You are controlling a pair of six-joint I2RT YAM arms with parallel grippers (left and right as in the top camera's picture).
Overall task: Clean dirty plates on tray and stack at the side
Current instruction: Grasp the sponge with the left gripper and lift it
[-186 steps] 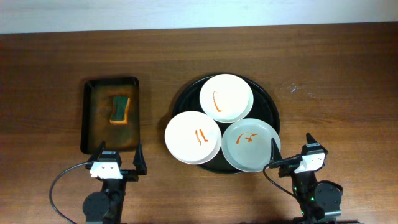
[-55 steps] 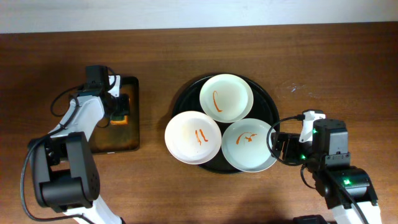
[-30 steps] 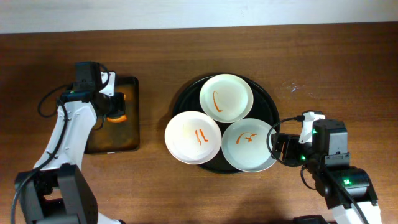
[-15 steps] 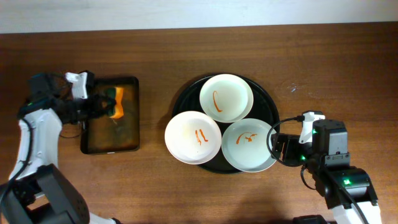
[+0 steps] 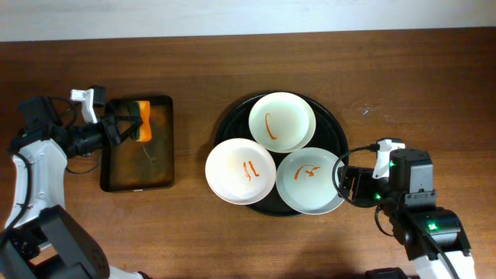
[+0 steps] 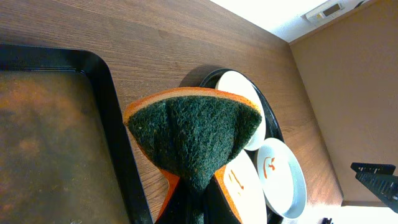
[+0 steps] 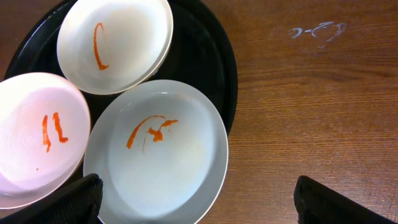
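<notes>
Three dirty plates with orange streaks sit on the round black tray (image 5: 338, 132): a white one at the back (image 5: 282, 122), a white one at the left (image 5: 240, 171) and a pale blue one at the front right (image 5: 311, 180). My left gripper (image 5: 124, 128) is shut on the green-and-orange sponge (image 5: 140, 122), holding it above the rectangular tray's far edge. In the left wrist view the sponge (image 6: 193, 134) fills the middle, pinched by the left gripper (image 6: 193, 205). My right gripper (image 7: 205, 202) stands open, straddling the near right rim of the blue plate (image 7: 158, 152).
The dark rectangular tray (image 5: 139, 167) with a wet brownish floor lies left of the round tray. A small white smudge (image 5: 366, 111) marks the wood to the right of the round tray. Bare wooden table surrounds both trays.
My left arm has swung out to the left and lifted the sponge off the rectangular tray's floor, now pointing it toward the plates. The right arm has tilted its gripper.
</notes>
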